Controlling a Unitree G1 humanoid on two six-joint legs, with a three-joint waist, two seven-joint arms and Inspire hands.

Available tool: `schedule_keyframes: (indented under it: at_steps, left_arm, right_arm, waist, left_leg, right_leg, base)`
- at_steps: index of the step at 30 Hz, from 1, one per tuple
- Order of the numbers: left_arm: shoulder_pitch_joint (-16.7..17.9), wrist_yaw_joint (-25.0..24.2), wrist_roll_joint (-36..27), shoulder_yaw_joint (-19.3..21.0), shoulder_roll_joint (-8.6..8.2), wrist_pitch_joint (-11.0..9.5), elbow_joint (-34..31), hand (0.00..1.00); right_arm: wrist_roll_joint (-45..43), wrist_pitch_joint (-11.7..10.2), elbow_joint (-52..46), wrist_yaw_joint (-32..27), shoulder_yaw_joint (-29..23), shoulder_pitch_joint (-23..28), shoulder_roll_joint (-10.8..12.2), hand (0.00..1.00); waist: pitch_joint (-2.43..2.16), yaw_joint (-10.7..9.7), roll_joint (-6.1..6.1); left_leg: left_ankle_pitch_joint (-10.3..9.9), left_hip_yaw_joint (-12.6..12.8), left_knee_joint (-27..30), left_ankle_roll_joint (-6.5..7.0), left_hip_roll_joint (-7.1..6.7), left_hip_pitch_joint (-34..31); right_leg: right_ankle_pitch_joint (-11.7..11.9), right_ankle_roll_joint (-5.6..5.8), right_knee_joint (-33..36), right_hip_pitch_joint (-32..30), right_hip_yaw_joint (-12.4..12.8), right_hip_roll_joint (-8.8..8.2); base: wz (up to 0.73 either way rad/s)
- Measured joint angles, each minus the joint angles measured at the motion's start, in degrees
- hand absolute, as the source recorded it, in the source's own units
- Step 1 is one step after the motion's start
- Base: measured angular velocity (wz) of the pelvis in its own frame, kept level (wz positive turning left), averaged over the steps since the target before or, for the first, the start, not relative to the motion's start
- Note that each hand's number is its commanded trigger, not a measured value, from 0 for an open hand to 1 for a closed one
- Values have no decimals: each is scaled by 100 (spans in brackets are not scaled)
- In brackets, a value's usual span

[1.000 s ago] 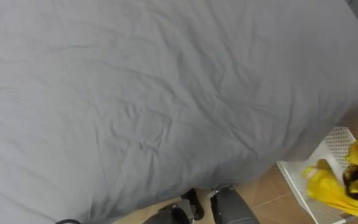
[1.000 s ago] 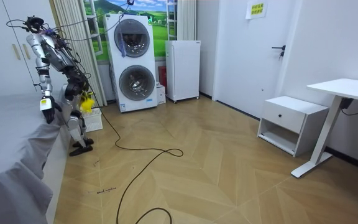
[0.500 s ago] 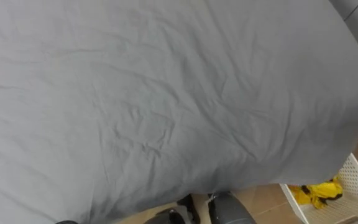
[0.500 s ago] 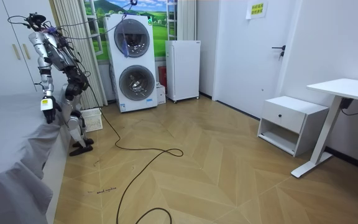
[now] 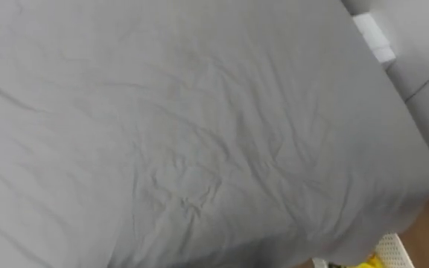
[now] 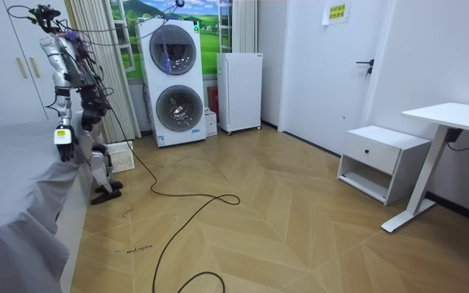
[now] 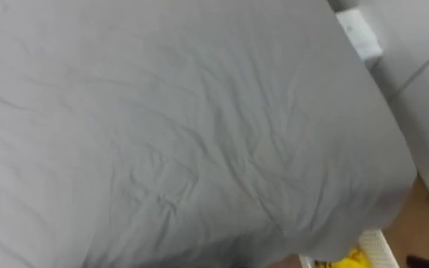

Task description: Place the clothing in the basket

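A yellow garment (image 5: 369, 263) lies in the white mesh basket (image 5: 395, 248) at the bottom right corner of the eye views, just past the bed's corner; it shows there too as the yellow garment (image 7: 346, 260) in the basket (image 7: 372, 243). In the room view I stand upright between the bed and the basket (image 6: 121, 155). My left hand (image 6: 61, 140) hangs at the bed's edge. My right hand (image 6: 85, 120) is raised near my waist, away from the basket. Both hands are too small to read.
A grey sheet covers the bed (image 5: 185, 134) before me. A stacked washer and dryer (image 6: 172, 81) and a white fridge (image 6: 239, 91) stand behind the basket. A white cabinet (image 6: 381, 161) and a desk (image 6: 450, 155) are far off at the room view's right.
One second ago my right hand held the yellow garment over the basket; it let go, and the garment lies inside. I have straightened up, and the eye views shifted up over the bed.
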Motion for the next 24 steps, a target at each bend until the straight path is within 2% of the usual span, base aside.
schedule_keyframes:
  at_steps: [3,5,10,12,13,14,17,24]
  left_arm:
    - [120,-8,293,19,-3,1,-25,0]
    - [234,-8,512,57,-3,-1,-89,0]
    - [447,-8,552,61,-35,-24,-148,0]
    - [454,-8,555,67,-42,-24,-141,0]
    - [458,-8,581,196,-88,-24,-138,0]
    - [461,-8,696,414,-168,-24,-137,0]
    - [475,32,741,717,-299,-24,-132,0]
    - [475,176,966,734,-360,-32,-133,0]
  right_arm:
    - [-1,-10,-29,221,268,151,252,0]
    - [-3,-57,-73,471,446,292,461,0]
    - [-18,-62,-137,1067,980,446,720,0]
    - [-31,-57,-130,1262,1020,475,818,0]
    - [-63,-49,-115,1356,1014,513,867,0]
    - [-159,-48,-43,1403,989,542,896,0]
    - [-201,-39,93,1460,1007,647,899,0]
    - [-466,-41,88,1480,1016,740,935,0]
  waist:
    - [6,35,-75]
    - [13,49,-140]
    - [10,81,-188]
    - [11,89,-189]
    - [12,136,-188]
    - [18,230,-198]
    - [49,378,-245]
    - [67,405,-248]
  left_leg:
    - [-9,-136,-143,7,-25,464]
    - [-29,-342,-179,-6,-64,732]
    - [-122,-465,-326,-38,-123,1171]
    - [-149,-530,-324,-42,-136,1212]
    - [-157,-554,-335,-48,-144,1252]
    - [-166,-554,-337,-53,-149,1306]
    - [-193,-572,-334,-70,-162,1463]
    - [-206,-643,-321,-79,-166,1504]
  right_leg:
    - [-6,-17,-329,604,-238,-25]
    - [-25,-41,-537,1020,-432,-39]
    - [-172,-11,-707,1493,-607,-68]
    - [-199,-13,-706,1571,-632,-74]
    - [-208,-17,-713,1636,-662,-81]
    - [-224,-17,-720,1689,-658,-84]
    - [-274,-17,-805,1870,-673,-88]
    - [-346,-30,-790,1908,-679,-76]
  base:
    - [38]
    - [47]
    - [26]
    - [19]
    - [7]
    - [0]
    - [4]
    - [4]
